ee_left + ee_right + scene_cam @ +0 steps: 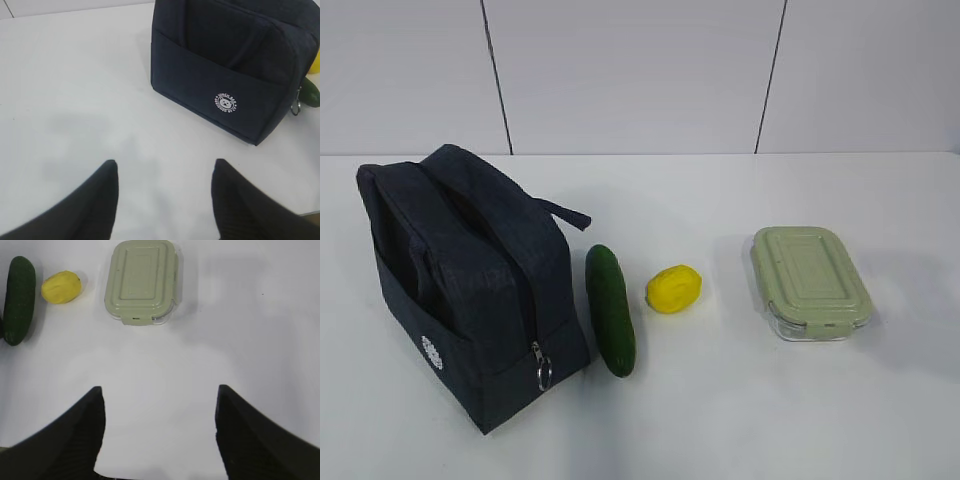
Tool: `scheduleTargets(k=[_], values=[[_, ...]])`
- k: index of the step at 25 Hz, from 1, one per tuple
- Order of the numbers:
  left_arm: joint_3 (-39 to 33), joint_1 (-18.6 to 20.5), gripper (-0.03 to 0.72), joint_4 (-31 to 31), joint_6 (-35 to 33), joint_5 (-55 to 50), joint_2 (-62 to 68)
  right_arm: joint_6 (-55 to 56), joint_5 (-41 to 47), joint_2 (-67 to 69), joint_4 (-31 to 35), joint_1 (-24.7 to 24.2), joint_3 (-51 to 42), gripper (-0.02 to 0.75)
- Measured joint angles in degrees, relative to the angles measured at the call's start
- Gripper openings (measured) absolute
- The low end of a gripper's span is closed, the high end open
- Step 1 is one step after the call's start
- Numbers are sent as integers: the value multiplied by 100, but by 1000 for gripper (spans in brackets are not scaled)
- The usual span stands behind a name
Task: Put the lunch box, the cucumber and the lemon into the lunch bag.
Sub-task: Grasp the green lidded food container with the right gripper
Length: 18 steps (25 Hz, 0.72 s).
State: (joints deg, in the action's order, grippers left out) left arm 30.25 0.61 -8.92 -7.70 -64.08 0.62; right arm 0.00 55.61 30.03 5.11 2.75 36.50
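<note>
Both hands (165,172) (160,397) gape empty — lunch bag (235,65) logo (226,102) reads "LUNCH BAG".

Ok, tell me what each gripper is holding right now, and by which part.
Nothing is held. The left gripper is open over bare table near the lunch bag; the right gripper is open, short of the lunch box.

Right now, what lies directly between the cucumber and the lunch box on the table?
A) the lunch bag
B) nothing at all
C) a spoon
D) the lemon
D: in the exterior view the lemon sits on the table between the cucumber and the lunch box, touching neither; the lunch bag stands on the cucumber's other side.
</note>
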Motion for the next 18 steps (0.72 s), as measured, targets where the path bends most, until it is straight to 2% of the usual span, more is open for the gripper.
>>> scheduleTargets(k=[8,18], values=[[0,0,431,0,0,0,0,0,-422,1287,359,0,314,510],[0,0,431,0,0,0,0,0,-75,3057,450,0,2188,493]])
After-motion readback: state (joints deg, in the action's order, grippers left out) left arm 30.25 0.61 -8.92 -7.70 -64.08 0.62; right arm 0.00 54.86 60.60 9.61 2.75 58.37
